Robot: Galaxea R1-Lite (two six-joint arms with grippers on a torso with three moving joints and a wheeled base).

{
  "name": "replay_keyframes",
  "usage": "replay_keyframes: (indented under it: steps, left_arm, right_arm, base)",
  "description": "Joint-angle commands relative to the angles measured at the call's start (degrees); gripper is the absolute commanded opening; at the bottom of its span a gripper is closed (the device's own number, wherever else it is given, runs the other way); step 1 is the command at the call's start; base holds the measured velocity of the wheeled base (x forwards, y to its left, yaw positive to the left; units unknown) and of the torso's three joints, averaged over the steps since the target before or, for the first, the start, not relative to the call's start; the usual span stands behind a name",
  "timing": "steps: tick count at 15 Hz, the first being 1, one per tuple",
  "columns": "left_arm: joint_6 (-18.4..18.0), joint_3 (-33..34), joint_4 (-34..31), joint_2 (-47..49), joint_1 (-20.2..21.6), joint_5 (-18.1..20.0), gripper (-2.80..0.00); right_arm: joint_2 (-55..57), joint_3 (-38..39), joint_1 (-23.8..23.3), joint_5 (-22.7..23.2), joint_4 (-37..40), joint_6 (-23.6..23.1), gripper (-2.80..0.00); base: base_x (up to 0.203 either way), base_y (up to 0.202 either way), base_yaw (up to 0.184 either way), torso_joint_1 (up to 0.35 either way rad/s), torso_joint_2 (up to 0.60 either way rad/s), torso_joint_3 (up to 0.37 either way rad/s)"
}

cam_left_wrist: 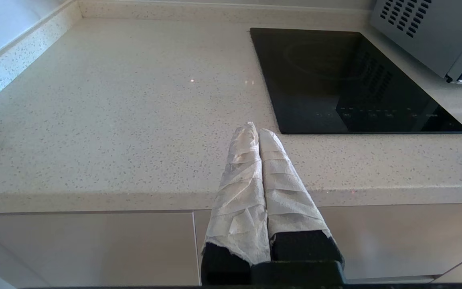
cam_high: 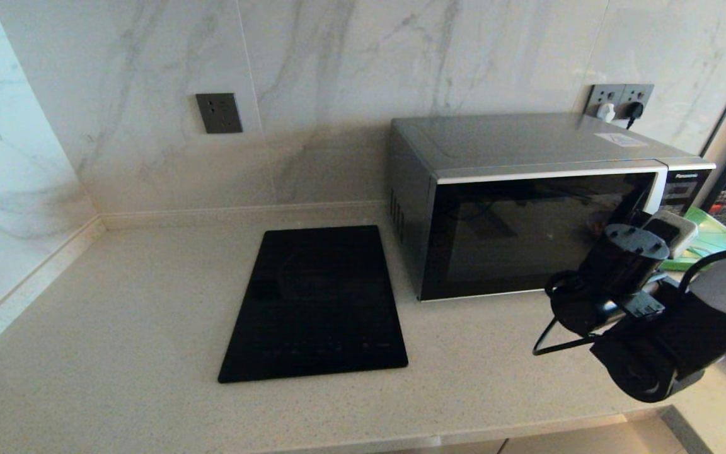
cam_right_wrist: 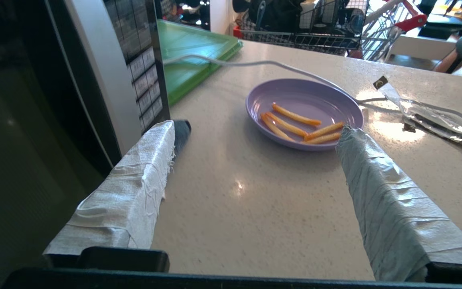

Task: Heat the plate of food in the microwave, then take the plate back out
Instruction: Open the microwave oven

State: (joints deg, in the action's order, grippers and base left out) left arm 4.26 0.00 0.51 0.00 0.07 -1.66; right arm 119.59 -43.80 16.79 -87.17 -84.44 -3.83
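Right claw (cam_right_wrist: 255,140) is spread wide, empty, beside the microwave (cam_high: 527,208) handle; door's shut. Plate of food (cam_right_wrist: 304,113) sits just ahead on the tabletop (cam_right_wrist: 235,208). You're at door-opening: hook the handle next. Left claw (cam_left_wrist: 258,134) pinched closed, parked.

One microwave (cam_high: 527,214), one plate (cam_right_wrist: 304,113), five fries (cam_right_wrist: 295,114), one cooktop (cam_high: 316,302).

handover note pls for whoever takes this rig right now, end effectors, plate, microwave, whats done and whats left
Left end effector: shut, empty, parked over the counter's front edge near the cooktop.
Right end effector: open, empty, raised by the microwave at its button-panel side.
Plate of food: on the counter to the microwave's right, beside the green board, untouched.
Done: nothing visible; door closed.
Left: open door, load plate, heat, take it back out.
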Motion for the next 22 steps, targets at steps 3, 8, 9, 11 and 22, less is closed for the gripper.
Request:
replay_keyframes:
  steps: [3, 8, 9, 11, 22]
  left_arm:
    - [0.0, 0.0, 0.0, 0.1, 0.0, 0.0, -2.80]
    - [0.0, 0.0, 0.0, 0.1, 0.0, 0.0, -2.80]
    - [0.0, 0.0, 0.0, 0.1, 0.0, 0.0, -2.80]
    - [0.0, 0.0, 0.0, 0.1, 0.0, 0.0, -2.80]
    - [0.0, 0.0, 0.0, 0.1, 0.0, 0.0, -2.80]
  right_arm:
    - [4.6, -0.7, 0.1, -0.5, -0.9, 0.4, 0.00]
    - [9.1, -8.3, -1.5, -0.4, -0.8, -0.7, 0.00]
    - [10.0, -9.5, -1.9, 0.0, -0.8, -1.5, 0.00]
    - [11.6, -12.9, -2.9, 0.2, -0.8, -2.9, 0.00]
    - [15.6, -24.4, -5.7, 5.3, -0.8, -9.8, 0.00]
  base:
    - [0.000, 0.000, 0.000, 0.000, 0.00, 0.000]
    - [0.000, 0.000, 0.000, 0.000, 0.00, 0.000]
    - [0.000, 0.000, 0.000, 0.000, 0.00, 0.000]
    - [0.000, 0.000, 0.000, 0.000, 0.00, 0.000]
    - [0.000, 0.000, 0.000, 0.000, 0.00, 0.000]
